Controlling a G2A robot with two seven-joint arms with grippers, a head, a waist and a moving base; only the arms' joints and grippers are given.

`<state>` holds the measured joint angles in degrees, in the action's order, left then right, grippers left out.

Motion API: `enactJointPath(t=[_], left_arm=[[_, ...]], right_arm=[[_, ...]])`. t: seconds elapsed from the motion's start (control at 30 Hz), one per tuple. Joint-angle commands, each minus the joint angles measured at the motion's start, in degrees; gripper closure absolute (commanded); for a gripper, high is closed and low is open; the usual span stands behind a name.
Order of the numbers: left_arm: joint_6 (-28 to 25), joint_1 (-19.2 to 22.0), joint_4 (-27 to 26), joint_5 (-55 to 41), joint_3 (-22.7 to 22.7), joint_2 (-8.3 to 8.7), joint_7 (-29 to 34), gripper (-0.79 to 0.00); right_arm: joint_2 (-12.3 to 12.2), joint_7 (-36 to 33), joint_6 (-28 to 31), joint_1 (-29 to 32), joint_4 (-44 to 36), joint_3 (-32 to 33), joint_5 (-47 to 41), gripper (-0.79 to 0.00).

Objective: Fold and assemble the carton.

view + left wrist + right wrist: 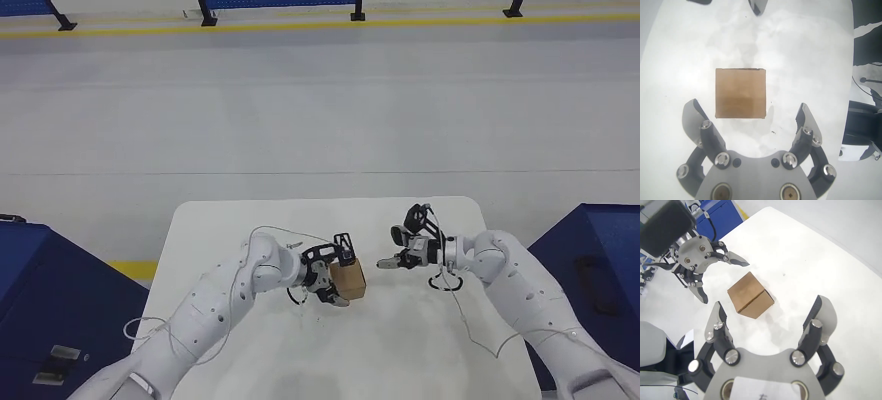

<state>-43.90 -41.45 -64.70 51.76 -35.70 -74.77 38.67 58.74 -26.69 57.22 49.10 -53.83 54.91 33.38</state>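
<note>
Top view has the carton point(349, 279) sitting on the white surface point(220, 240), about mid-table, folded up into a closed brown cube. The flaps are shut, with a seam running across one face, so I can't tell what's inside.

The left gripper point(749, 103) hovers close by the box with its fingers spread wide, clear of the cardboard. The right gripper point(768, 300) is on the opposite side, jaws also apart, holding nothing, near the box but not touching it. So the carton sits between the two of them.

Other stuff: a thin black cable point(445, 285) loops on the surface by the right arm, there are a few dark specks point(773, 132) near the carton, and blue cabinets point(40, 290) flank the surface on both sides.
</note>
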Motion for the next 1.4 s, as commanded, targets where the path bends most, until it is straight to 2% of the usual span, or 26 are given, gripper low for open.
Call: enactJointPath(t=[0.0, 0.23, 0.47, 0.63, 0.97, 1.37], left_arm=[[0.1, 1.8, 3.2, -1.1, 1.7, -1.17, 0.5, -0.785], [-0.4, 5.6, 9.1, -2.9, 5.1, -4.28, -0.1, -0.785], [1.6, 7.9, 14.1, -2.8, 8.6, -7.30, 1.9, -0.785], [0.8, 9.3, 17.2, -3.6, 9.8, -9.04, 1.4, -0.785], [-0.2, 10.7, 21.6, -3.7, 10.8, -11.15, 0.9, -0.785], [-0.7, 11.3, 23.3, -3.3, 11.2, -12.49, 1.3, -0.779]], right_arm=[[-0.1, -0.8, 0.8, -0.4, 1.5, 0.2, -1.2, -0.785], [-0.2, -2.3, 0.8, -1.2, 4.2, 0.1, -4.8, -0.785], [-0.4, -4.5, 0.8, -1.9, 4.3, -0.7, -7.2, -0.785], [-0.6, -5.2, 0.8, -1.9, 3.6, -1.0, -8.7, -0.785], [-0.8, -6.1, 0.8, -2.2, 3.5, -2.3, -10.6, -0.785], [-0.9, -6.5, 0.8, -3.2, 3.8, -3.6, -11.7, -0.785]])
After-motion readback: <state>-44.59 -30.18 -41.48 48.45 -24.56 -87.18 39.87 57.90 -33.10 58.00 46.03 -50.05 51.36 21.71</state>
